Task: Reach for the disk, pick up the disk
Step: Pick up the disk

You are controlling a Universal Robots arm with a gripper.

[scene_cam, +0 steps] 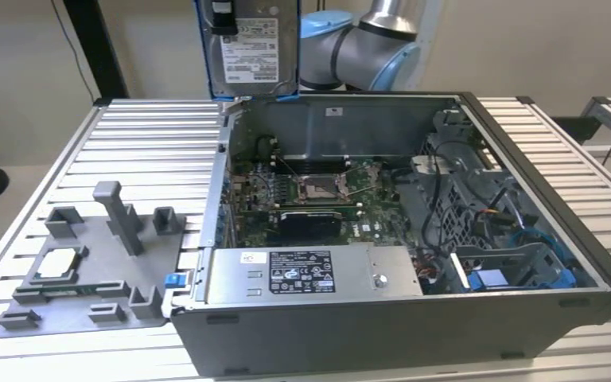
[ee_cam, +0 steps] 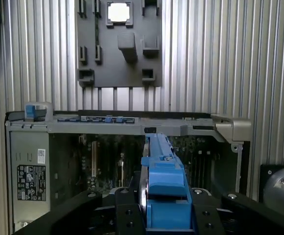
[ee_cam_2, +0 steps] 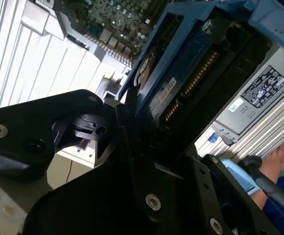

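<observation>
Exterior view: end effector (ee_cam: 167, 215) is gripping the disk (scene_cam: 251, 49) high above the case (scene_cam: 412, 318).
Disk could be slipping edgewise, dropping onto the board.

We see white printed labels on the disk (scene_cam: 251, 49), the power supply (scene_cam: 303, 273) and the computer case (ee_cam: 32, 182), but we cannot read any words or numbers.
</observation>
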